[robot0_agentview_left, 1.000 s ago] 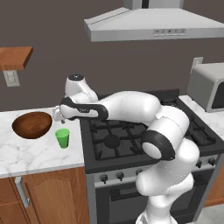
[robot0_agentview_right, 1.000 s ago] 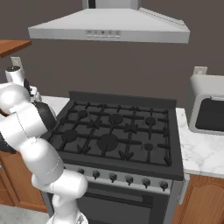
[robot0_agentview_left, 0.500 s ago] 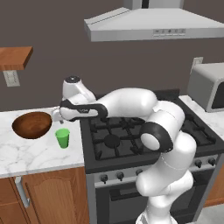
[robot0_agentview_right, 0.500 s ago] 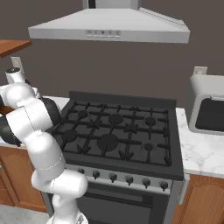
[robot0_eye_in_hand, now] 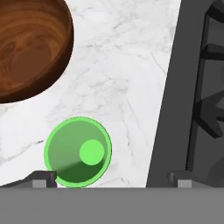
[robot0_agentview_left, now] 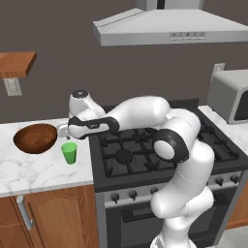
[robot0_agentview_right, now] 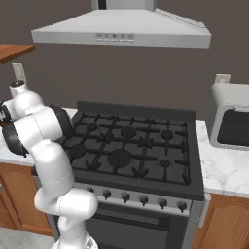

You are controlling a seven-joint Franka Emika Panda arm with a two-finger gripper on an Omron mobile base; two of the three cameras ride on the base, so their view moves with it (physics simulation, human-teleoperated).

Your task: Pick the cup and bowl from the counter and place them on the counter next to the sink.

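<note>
The gripper (robot0_agentview_left: pixel 63 131) hangs above the counter (robot0_agentview_left: pixel 38 169) with its fingers (robot0_eye_in_hand: pixel 41 178) spread wide and nothing between them. The cup (robot0_agentview_left: pixel 69 153) stands upright just below it, near the counter's right edge, where the marble meets the stove (robot0_agentview_left: pixel 145 150). From the hand view the cup (robot0_eye_in_hand: pixel 78 152) is seen straight down (its open mouth and paler bottom are plain), sitting close to the left fingertip rather than centred between the two. The bowl (robot0_agentview_left: pixel 36 138) rests on the counter to the cup's left and further back, apart from it, empty, its grained inside (robot0_eye_in_hand: pixel 26 48) facing up.
</note>
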